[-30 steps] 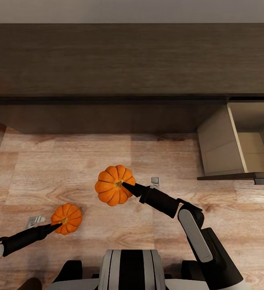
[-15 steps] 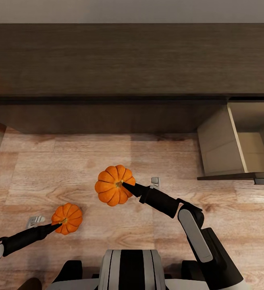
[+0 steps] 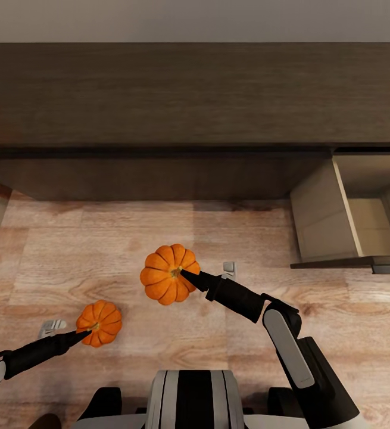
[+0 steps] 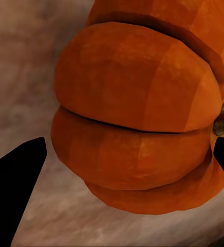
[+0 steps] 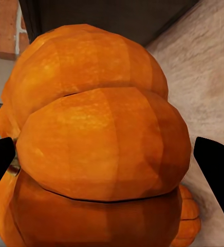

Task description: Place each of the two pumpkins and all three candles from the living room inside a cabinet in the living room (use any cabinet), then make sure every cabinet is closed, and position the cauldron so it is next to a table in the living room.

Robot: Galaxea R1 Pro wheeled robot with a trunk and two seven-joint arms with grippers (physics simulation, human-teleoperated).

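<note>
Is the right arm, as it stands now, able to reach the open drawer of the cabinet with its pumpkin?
Probably yes: bare floor lies between the right pincer, shut on its pumpkin, and the open drawer of the cabinet, but some extension rightward looks needed.

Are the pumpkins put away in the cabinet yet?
Not yet. Each gripper, left gripper and right gripper, holds a pumpkin: the left pumpkin and the right pumpkin. One cabinet drawer already stands open. Both pumpkins must go inside, then it needs closing.
</note>
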